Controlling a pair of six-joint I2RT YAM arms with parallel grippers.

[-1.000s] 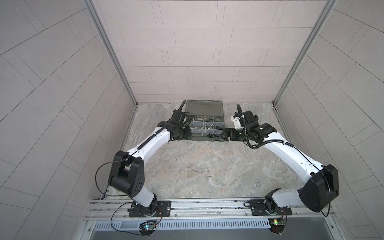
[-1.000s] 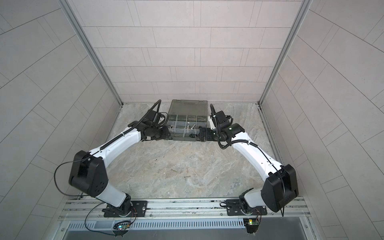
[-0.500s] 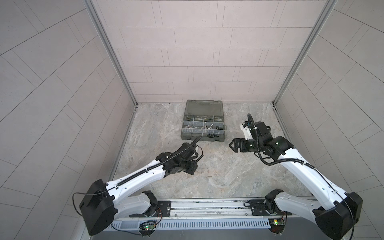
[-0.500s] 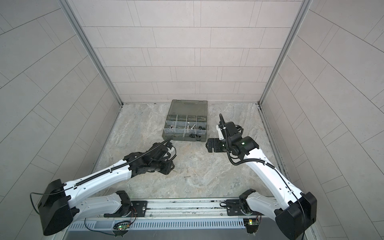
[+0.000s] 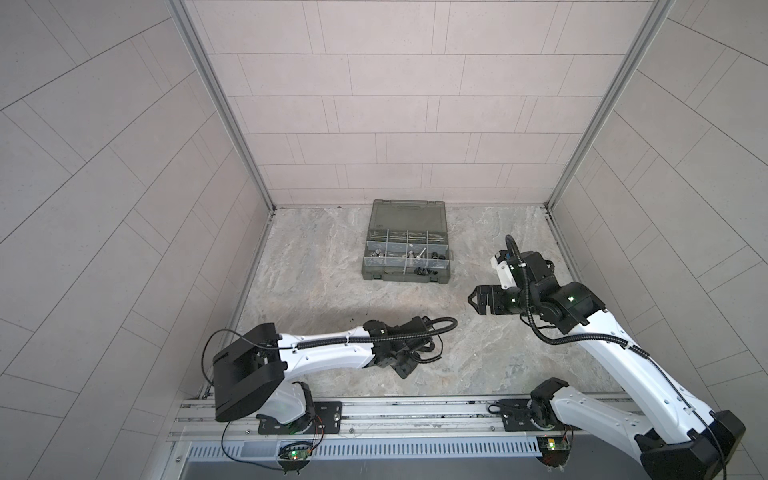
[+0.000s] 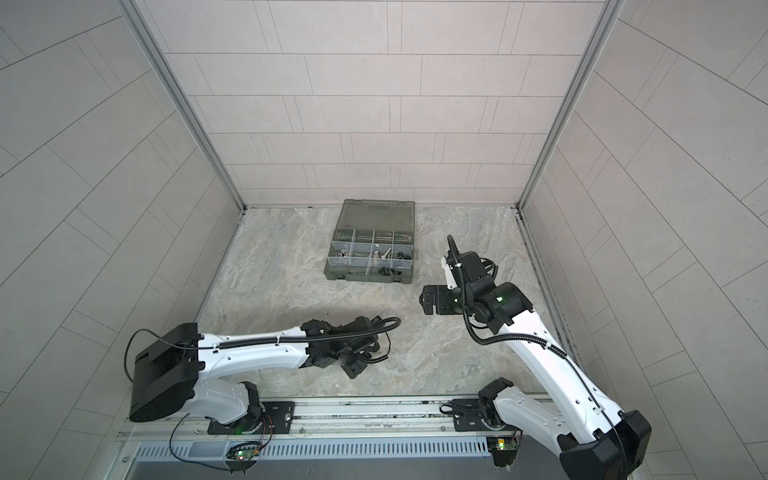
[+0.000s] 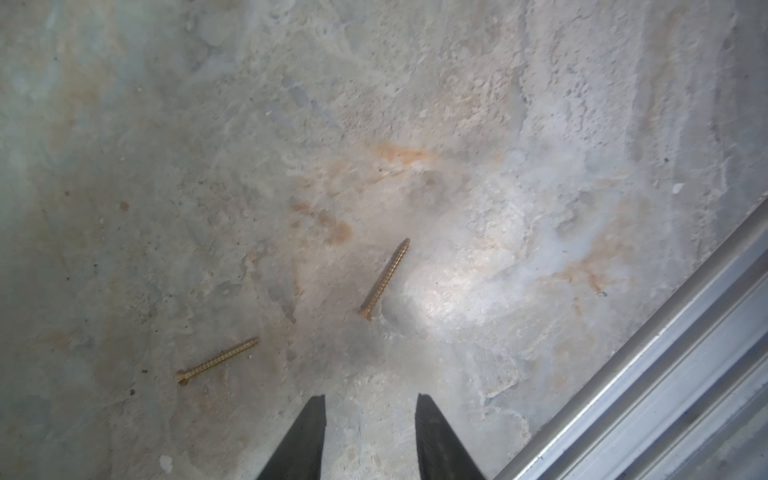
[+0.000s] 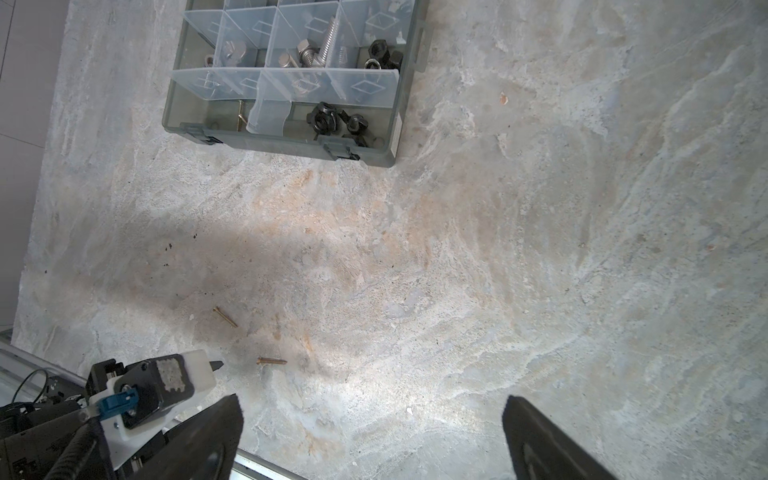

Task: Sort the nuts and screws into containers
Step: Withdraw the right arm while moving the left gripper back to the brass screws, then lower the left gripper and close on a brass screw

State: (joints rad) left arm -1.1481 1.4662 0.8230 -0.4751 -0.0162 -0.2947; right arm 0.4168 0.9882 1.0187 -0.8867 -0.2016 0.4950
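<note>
A: Left gripper [image 7: 371, 399]?
B: Part open, empty, poised near two brass screws [image 7: 384, 279] on the tabletop [image 7: 498, 124].
A: Right gripper [image 8: 374, 401]?
B: Wide open, empty.
A: Organiser case [image 8: 286, 143]?
B: Far side of the tabletop, lid [image 5: 409, 214] open — silver bolts [image 8: 309, 54], black nuts [image 8: 324, 118] in separate compartments.

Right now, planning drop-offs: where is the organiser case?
In both top views the organiser case sits open at the far middle of the table, near the back wall.

I count two brass screws [image 7: 384, 276] loose on the counter [image 7: 519, 124] and one organiser case [image 8: 282, 145]. Inside it I see a third brass screw [image 8: 240, 117], at least three silver bolts [image 8: 328, 37], two black hex nuts [image 8: 379, 48] and about three black lobed nuts [image 8: 322, 118].
</note>
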